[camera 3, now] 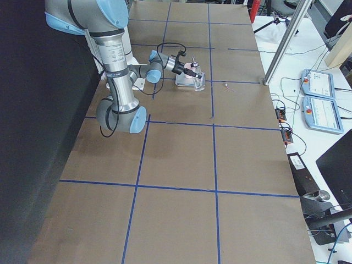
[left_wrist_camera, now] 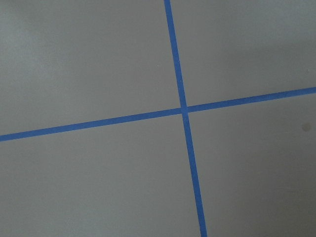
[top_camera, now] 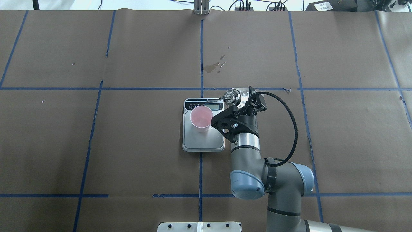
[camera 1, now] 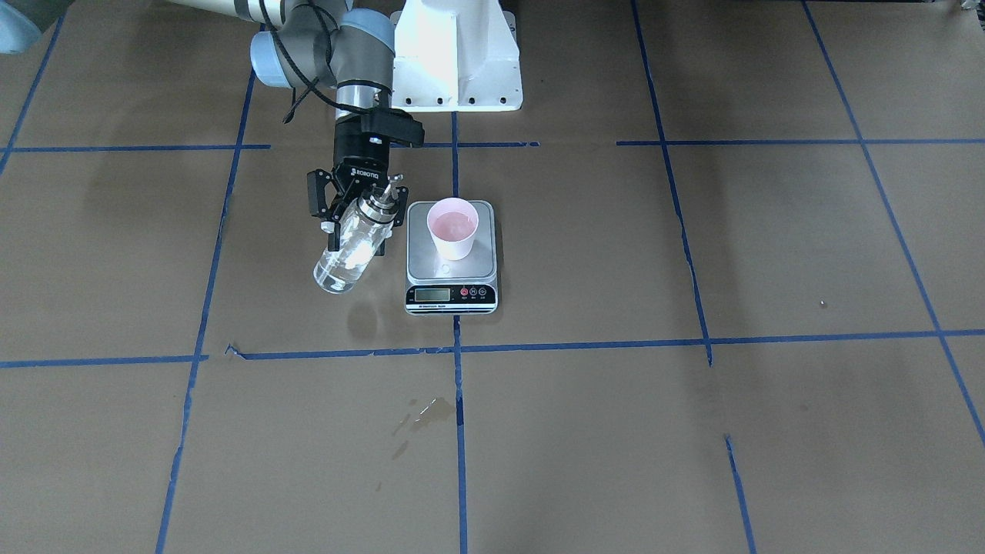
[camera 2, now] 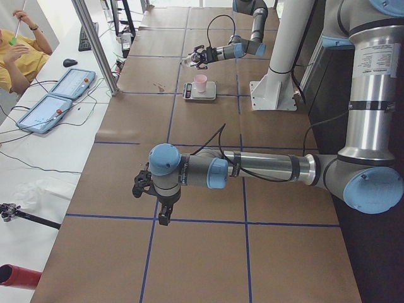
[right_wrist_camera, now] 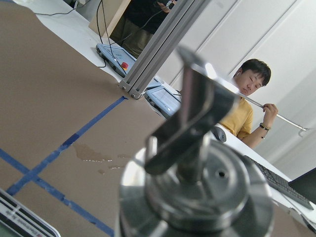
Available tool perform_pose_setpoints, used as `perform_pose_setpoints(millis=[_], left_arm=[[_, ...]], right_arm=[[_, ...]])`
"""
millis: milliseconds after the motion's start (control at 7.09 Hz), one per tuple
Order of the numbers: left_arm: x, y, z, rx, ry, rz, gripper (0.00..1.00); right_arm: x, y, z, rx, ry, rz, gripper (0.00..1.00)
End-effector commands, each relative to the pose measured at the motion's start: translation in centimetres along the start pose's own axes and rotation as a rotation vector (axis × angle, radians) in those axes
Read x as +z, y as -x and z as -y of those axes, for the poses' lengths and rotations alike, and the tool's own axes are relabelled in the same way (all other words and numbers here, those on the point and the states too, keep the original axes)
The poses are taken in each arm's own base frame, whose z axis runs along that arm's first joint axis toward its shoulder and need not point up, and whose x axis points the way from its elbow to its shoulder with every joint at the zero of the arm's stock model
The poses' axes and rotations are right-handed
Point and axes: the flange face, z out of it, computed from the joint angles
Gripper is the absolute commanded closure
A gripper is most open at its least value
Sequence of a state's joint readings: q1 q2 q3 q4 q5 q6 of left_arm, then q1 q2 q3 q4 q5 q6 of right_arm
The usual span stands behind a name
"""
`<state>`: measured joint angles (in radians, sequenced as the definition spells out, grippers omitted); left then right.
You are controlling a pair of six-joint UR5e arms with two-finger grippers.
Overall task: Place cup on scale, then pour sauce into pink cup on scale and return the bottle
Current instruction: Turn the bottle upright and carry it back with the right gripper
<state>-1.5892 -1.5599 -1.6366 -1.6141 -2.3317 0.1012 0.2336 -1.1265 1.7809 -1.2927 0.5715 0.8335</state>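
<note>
End effector (camera 1: 366, 221) (right arm's) level, gripping tilted bottle (camera 1: 345, 255), beside scale (camera 1: 462, 269)

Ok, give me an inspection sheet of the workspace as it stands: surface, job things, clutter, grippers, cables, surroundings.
Surface: table covered in brown paper with a blue tape grid; a wet stain on the operators' side of the scale.
Job's things: cup upright on the scale; bottle held tilted beside the scale, with its spout short of the cup.
Clutter: a few small specks on the paper.
Grippers: right gripper shut on the bottle; left gripper far from the scale, open.
Cables: black cable looped at the right wrist.
Surroundings: operator and two tablets at the side bench.
</note>
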Motion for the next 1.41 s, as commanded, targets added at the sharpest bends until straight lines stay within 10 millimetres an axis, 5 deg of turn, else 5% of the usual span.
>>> perform_pose_setpoints(millis=[0, 141, 564, 705, 1129, 1270], left_arm=[[0.0, 0.0, 0.0, 0.001, -0.001, 0.000, 0.00], [0.1, 0.0, 0.0, 0.001, 0.001, 0.000, 0.00], [0.1, 0.0, 0.0, 0.002, 0.000, 0.000, 0.00], [0.1, 0.0, 0.0, 0.002, 0.000, 0.000, 0.00], [0.0, 0.0, 0.0, 0.001, -0.001, 0.002, 0.00], [0.0, 0.0, 0.0, 0.001, -0.001, 0.002, 0.00]], right_arm=[[-1.7, -4.8, 2.2, 0.305, 0.066, 0.088, 1.00], [-2.0, -6.1, 3.2, 0.347, 0.087, 0.113, 1.00], [-0.7, -8.0, 1.5, 0.566, 0.193, 0.115, 1.00], [-0.4, -9.6, -1.0, 0.558, 0.220, 0.089, 1.00], [-0.5, -18.9, -11.4, 0.534, 0.229, 0.088, 1.00], [0.3, -20.1, -13.8, 0.550, 0.193, 0.086, 1.00]])
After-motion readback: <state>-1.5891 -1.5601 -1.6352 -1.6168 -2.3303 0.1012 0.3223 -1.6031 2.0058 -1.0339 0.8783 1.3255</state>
